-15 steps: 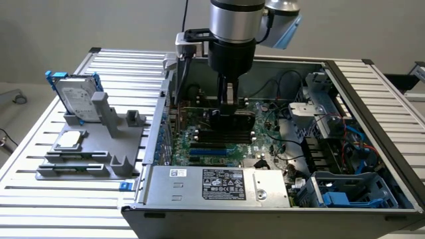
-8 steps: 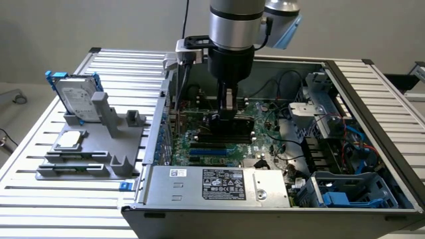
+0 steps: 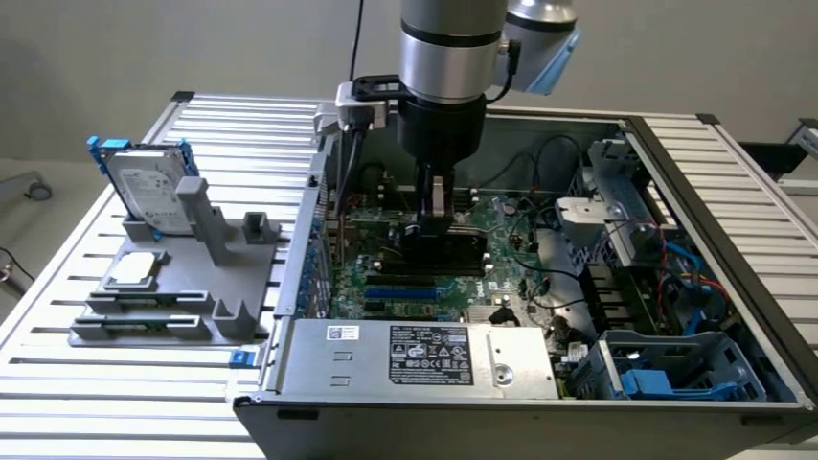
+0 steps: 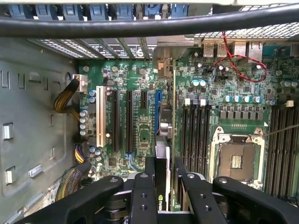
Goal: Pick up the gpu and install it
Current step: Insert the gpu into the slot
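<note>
The gpu stands on edge inside the open computer case, low over the green motherboard, its black shroud facing the exterior view's front. My gripper reaches straight down into the case and is shut on the card's upper edge. In the wrist view the gpu shows edge-on between my black fingers, with its green board edge running along the blue slot beside the black expansion slots.
A silver hard drive in a blue frame and a small flat CPU chip sit in a grey stand at the exterior view's left. The power supply, a blue drive cage, cables and the CPU socket crowd the case.
</note>
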You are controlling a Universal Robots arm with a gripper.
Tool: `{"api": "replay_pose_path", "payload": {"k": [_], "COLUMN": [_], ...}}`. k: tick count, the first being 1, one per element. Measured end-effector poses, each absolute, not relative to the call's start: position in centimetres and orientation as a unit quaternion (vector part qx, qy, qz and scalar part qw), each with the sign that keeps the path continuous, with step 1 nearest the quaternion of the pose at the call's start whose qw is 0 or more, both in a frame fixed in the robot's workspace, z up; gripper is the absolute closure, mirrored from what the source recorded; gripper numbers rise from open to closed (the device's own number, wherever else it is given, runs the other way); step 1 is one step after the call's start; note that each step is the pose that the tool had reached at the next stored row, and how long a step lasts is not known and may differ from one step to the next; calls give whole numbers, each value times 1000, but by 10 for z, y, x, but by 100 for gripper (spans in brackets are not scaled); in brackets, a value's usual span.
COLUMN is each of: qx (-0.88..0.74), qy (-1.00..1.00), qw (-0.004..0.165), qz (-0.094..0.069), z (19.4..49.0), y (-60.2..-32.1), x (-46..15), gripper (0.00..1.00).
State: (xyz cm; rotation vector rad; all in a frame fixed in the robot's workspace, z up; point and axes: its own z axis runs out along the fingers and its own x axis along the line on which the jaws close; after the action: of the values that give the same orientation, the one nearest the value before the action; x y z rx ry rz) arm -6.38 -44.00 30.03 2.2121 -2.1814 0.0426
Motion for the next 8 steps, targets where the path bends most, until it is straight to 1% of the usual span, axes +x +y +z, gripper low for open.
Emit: {"api": "replay_pose_path", "payload": {"k": [8], "qx": [712], "qy": [-702], "qw": [21], "qz": [11], "z": [291], "y": [-446], "x": [-66], "gripper": [73]}}
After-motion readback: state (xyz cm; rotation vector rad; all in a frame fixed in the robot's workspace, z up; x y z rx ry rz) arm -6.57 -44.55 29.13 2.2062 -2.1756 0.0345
